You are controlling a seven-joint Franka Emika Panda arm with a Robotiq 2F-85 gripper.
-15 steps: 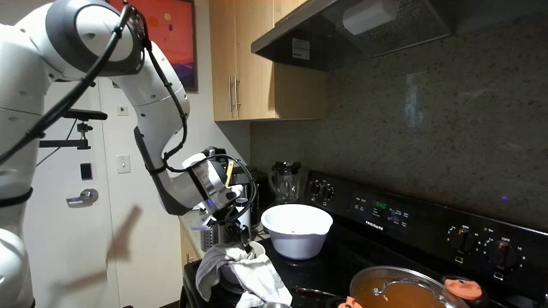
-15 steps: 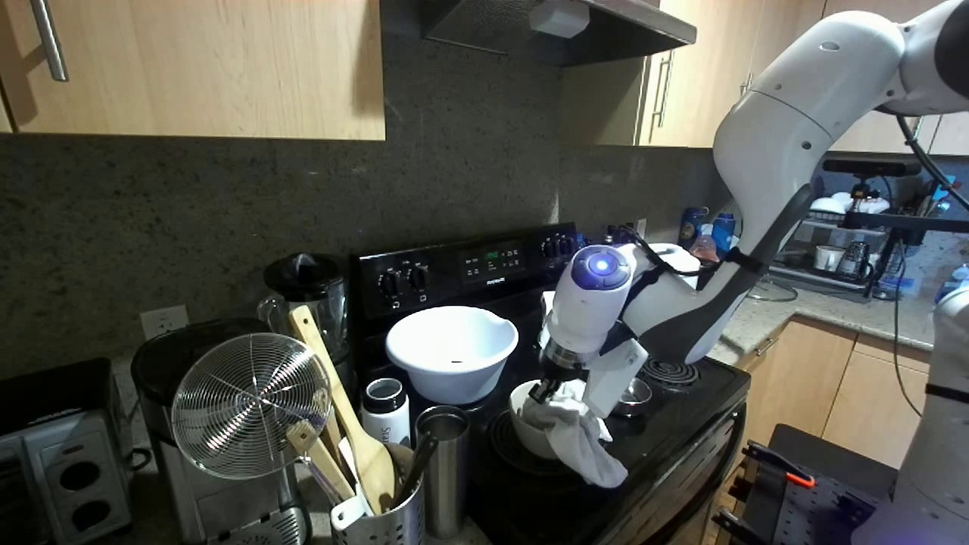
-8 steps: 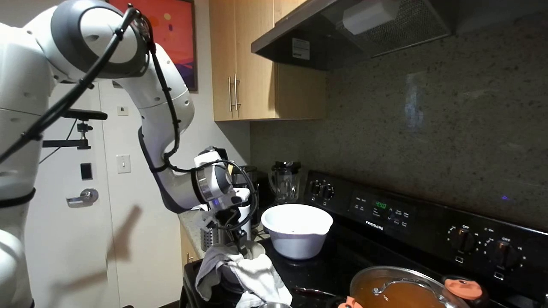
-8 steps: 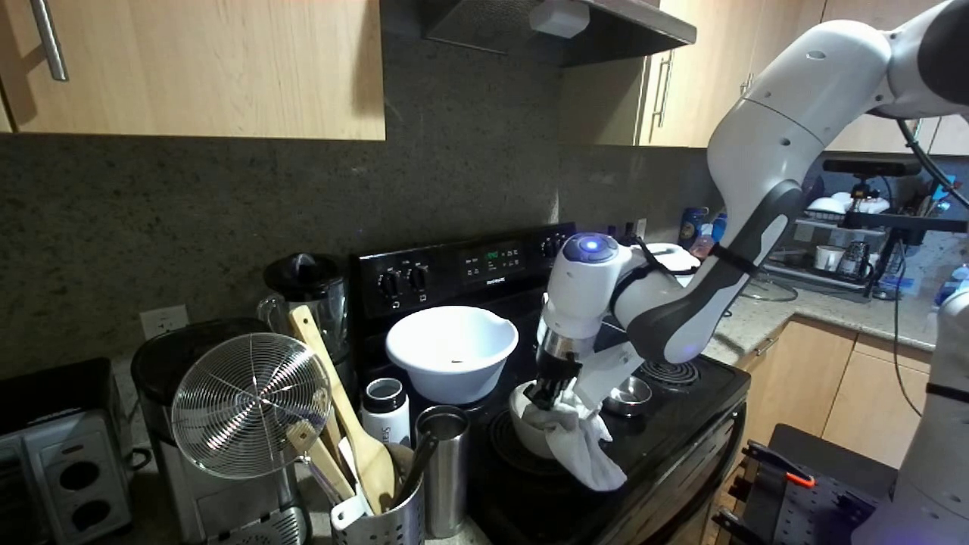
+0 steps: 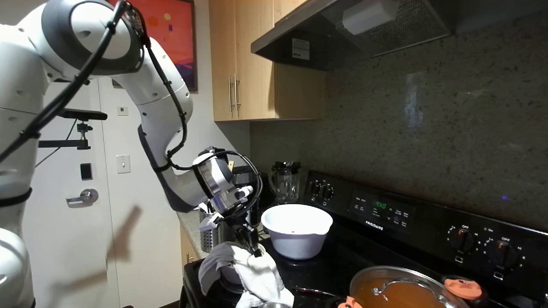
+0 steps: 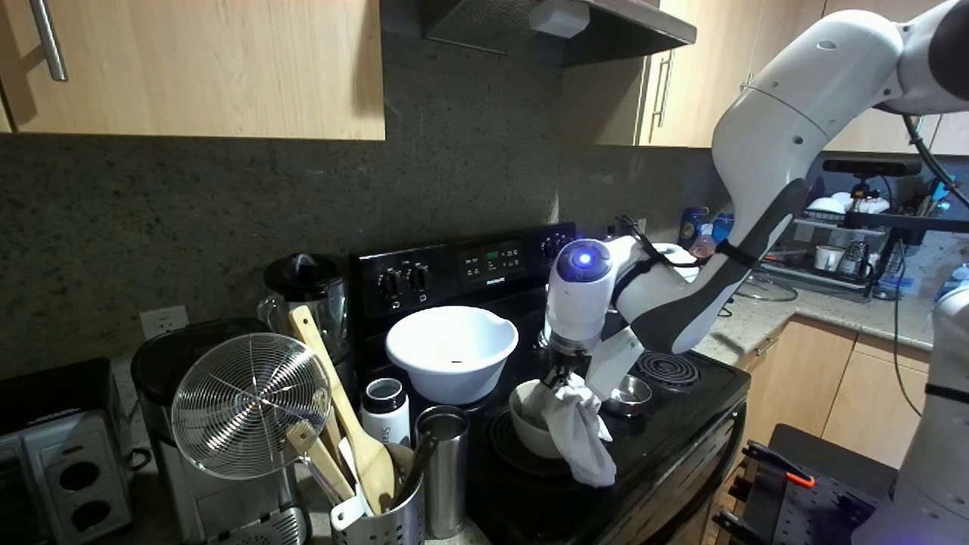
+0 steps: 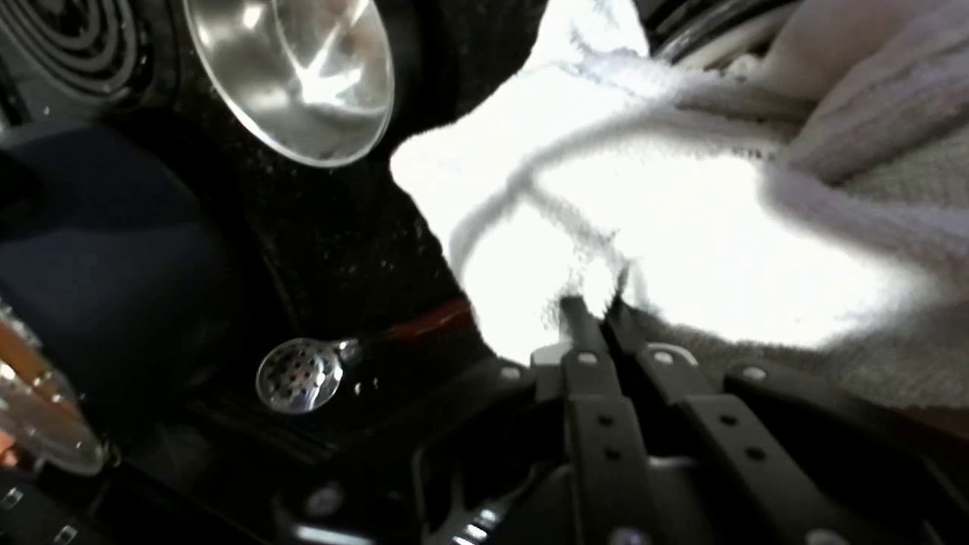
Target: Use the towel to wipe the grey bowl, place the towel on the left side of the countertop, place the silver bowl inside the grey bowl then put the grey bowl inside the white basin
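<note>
Towel (image 6: 579,435) and claw (image 7: 598,306) shifted toward the silver bowl (image 6: 630,395) in the last half second; more of the grey bowl's (image 6: 530,431) inside shows now, and that bowl hasn't budged. Claw is together, clamped on a fold of towel; glare on the cloth in the wrist view hides the exact bite. Towel drapes over the grey bowl's rim on the silver-bowl side, long end hanging outside.

Step in hand, my read: wiping. Can't judge how clean the inside is. To do it well: keep the grip, get cloth down onto the inner wall, press lightly, follow the curve instead of hauling across the rim. Nothing visibly braces the bowl on the stove (image 6: 522,503), so a hard sideways shove would likely slide it. When done, lift straight up until the hanging end clears the rim.

Silver bowl: just beside the towel, small gap in the wrist view; a wide sweep could catch it. White basin (image 6: 454,382) stands upright further back, apart from the towel. Countertop (image 5: 192,232) drop comes later; tumbler (image 6: 447,473) and utensil holder (image 6: 394,526) stand there, so carry the towel high past them.
</note>
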